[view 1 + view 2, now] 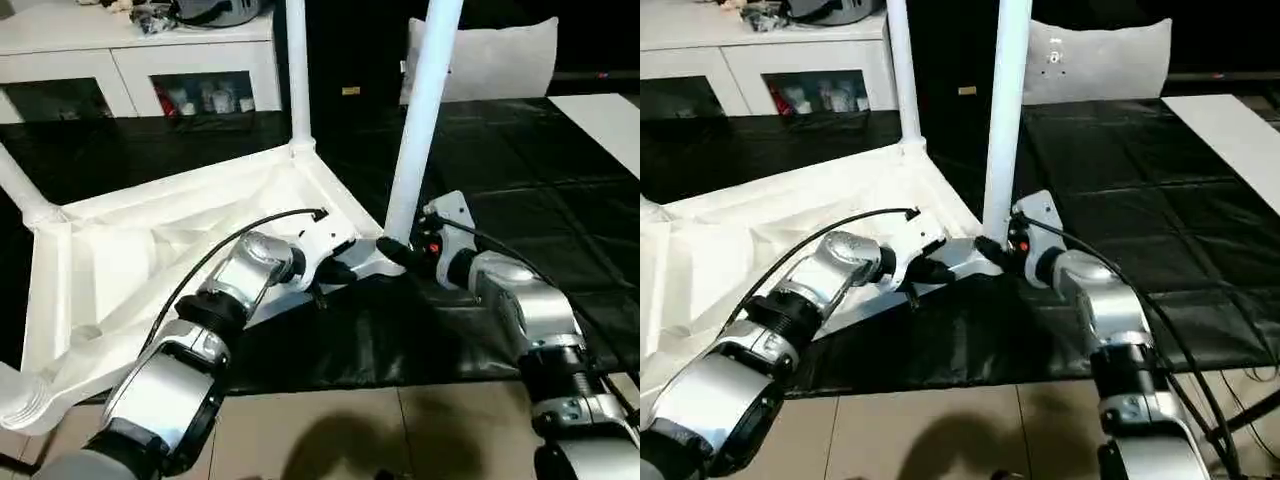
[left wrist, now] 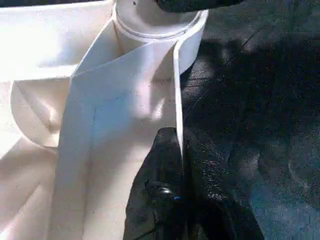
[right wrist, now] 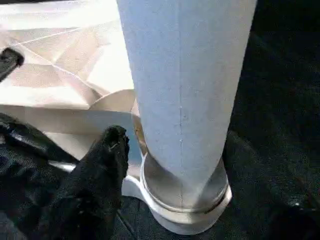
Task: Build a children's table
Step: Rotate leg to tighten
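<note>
White plastic rectangular children's table top (image 1: pixel 130 260) lying ribbed underside up on the black-covered tabletop (image 1: pixel 520 190), long white tapered tube leg (image 1: pixel 420 120) upright in its near corner socket, left end effector (image 2: pixel 181 165) clamped on the top's rim beside that socket, right end effector (image 3: pixel 165 165) open at the leg's base.

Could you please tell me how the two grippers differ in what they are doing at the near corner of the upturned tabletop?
The left gripper is pinched shut on the thin side wall of the tabletop, while the right gripper sits at the base of the near leg, one finger beside it. The left gripper comes from the tabletop's side, the right gripper from the black-covered table side. Both work at the same corner socket.
</note>
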Robot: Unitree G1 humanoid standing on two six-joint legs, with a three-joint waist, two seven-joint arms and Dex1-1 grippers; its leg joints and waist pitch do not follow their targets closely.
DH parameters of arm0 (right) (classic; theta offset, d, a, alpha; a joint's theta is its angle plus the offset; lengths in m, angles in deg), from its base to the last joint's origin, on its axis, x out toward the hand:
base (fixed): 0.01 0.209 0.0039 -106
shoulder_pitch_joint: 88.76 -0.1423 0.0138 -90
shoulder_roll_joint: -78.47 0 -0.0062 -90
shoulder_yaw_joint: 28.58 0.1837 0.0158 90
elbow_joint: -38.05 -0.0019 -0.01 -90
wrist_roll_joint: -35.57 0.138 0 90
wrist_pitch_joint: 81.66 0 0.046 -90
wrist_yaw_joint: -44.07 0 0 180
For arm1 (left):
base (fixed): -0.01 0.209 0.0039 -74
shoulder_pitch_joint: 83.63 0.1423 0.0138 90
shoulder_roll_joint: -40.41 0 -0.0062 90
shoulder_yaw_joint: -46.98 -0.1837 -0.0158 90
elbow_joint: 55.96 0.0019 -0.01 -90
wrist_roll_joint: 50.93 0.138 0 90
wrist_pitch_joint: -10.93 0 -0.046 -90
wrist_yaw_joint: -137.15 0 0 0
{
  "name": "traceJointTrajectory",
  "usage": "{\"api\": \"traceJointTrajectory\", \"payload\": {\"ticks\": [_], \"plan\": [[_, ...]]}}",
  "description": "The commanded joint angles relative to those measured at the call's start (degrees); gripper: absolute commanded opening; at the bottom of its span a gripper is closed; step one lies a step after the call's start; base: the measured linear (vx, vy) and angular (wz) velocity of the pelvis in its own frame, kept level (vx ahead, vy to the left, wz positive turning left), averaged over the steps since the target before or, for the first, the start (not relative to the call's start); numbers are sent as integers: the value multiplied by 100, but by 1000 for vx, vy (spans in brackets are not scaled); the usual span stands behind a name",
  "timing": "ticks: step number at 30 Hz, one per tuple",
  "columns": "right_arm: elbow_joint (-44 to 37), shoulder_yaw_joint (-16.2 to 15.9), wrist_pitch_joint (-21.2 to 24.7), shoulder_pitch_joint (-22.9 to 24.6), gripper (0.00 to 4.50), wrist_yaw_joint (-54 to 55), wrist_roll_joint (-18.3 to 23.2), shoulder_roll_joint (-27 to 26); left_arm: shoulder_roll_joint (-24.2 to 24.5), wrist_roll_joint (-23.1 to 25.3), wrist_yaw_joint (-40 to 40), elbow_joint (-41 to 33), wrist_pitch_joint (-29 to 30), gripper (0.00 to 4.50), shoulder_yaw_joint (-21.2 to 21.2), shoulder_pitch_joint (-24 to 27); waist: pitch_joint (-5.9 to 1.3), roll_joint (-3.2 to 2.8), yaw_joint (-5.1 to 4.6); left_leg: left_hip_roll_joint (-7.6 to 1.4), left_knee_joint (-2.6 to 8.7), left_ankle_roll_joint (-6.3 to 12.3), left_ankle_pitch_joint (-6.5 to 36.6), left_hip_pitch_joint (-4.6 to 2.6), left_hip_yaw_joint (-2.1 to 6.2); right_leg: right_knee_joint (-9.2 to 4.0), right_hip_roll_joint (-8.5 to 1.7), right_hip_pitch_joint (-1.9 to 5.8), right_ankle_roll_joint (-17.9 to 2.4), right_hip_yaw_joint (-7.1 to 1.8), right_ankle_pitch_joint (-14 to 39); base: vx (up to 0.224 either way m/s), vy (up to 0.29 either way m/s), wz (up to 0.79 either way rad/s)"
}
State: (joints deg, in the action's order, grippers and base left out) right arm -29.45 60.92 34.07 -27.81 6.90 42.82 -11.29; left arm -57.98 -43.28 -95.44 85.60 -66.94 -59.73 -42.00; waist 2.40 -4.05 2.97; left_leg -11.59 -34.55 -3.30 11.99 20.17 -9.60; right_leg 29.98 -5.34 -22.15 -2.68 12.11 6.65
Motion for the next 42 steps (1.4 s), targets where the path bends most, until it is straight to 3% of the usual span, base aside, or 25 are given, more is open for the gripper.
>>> {"api": "traceJointTrajectory", "payload": {"ticks": [1,5,8,10,14,17,18,20,22,23,24,26,28,31,33,34,36,39,42], "plan": [[-95,-83,-50,103,341,-168,100,20,140,80,-149,-90,-211,0,-66,-48,-450,82,46,-149,336,544,776,7,78,-380,-419,362,-19,-320,2279,0,0,0],[-689,5,252,489,366,-601,299,417,457,112,-635,13,-956,0,-138,-74,-476,68,125,-175,336,608,634,25,89,-314,-417,379,-108,-360,1989,0,0,0],[-956,89,285,694,384,-662,355,587,595,123,-817,116,-1557,0,-172,-126,-517,59,226,-214,300,670,312,55,88,-199,-436,328,-236,-406,1534,0,0,0],[-1083,169,224,840,410,-697,398,671,678,211,-755,233,-1782,0,-220,-198,-496,84,276,-204,301,654,358,56,68,-211,-441,318,-261,-406,1629,0,0,0],[-1512,344,206,1200,437,-684,515,781,807,453,-260,595,-2296,0,-294,-405,-474,103,373,-201,313,562,521,32,52,-267,-436,294,-129,-398,1968,0,0,0],[-1871,424,217,1459,444,-598,600,789,838,394,-317,733,-2603,0,-204,-452,-464,110,395,-177,320,513,572,31,48,-301,-427,302,26,-392,2091,0,0,0],[-1942,445,257,1499,444,-556,614,772,833,339,-369,714,-2592,0,-157,-446,-479,110,398,-182,328,498,547,37,60,-279,-438,310,44,-385,2063,0,0,0],[-2195,475,279,1614,450,-481,712,698,755,-27,-671,554,-2516,54,90,-348,-480,124,376,-189,323,507,490,46,59,-276,-449,305,16,-386,1998,0,0,0],[-2364,508,559,1644,450,-388,815,623,707,-215,-780,466,-2401,59,208,-289,-480,140,380,-188,322,531,466,53,52,-264,-447,304,-14,-393,1964,0,0,0],[-2500,472,740,1665,450,-295,815,572,660,-374,-803,344,-2296,71,321,-210,-481,117,401,-229,328,543,444,40,64,-246,-459,294,-114,-401,1903,0,0,0],[-2541,456,782,1672,450,-266,806,556,644,-425,-804,301,-2264,87,357,-182,-475,153,401,-251,336,529,446,38,67,-241,-472,297,-148,-408,1891,0,0,0],[-2779,357,854,1754,450,-126,764,482,560,-687,-773,183,-2160,101,533,-62,-458,133,426,-240,334,494,488,26,49,-248,-480,277,-180,-417,1983,0,0,0],[-2929,307,825,1824,450,51,732,366,510,-894,-569,-55,-1927,117,720,150,-447,137,444,-221,345,443,568,21,44,-275,-480,273,-92,-411,2162,0,0,0],[-3022,344,825,1867,450,206,783,268,428,-1117,-229,-545,-1506,144,1028,434,-428,143,394,-173,344,380,705,15,29,-339,-450,264,84,-382,2437,0,0,0],[-3087,372,774,1905,450,241,813,208,346,-1404,33,-1132,-1123,151,1275,733,-419,197,361,-170,342,363,758,21,25,-364,-458,268,170,-361,2597,0,0,0],[-3105,355,660,1926,450,238,773,206,340,-1480,94,-1507,-1010,163,1311,955,-430,164,361,-194,341,317,817,2,36,-359,-487,273,198,-354,2699,0,0,0],[-3097,334,574,1947,450,233,753,189,427,-1268,202,-1897,-1030,186,1164,1269,-407,195,327,-176,346,348,857,12,32,-410,-438,240,297,-346,2791,0,0,0],[-3100,283,516,1961,450,278,712,192,449,-1190,440,-2268,-832,206,1162,1528,-394,175,299,-156,348,324,929,9,41,-430,-425,236,467,-332,2915,0,0,0],[-3213,250,635,2007,450,492,720,106,186,-1354,1251,-3161,-204,226,1521,1932,-391,38,244,-162,337,283,1011,-6,49,-455,-398,233,471,-312,2865,0,0,0]]}}
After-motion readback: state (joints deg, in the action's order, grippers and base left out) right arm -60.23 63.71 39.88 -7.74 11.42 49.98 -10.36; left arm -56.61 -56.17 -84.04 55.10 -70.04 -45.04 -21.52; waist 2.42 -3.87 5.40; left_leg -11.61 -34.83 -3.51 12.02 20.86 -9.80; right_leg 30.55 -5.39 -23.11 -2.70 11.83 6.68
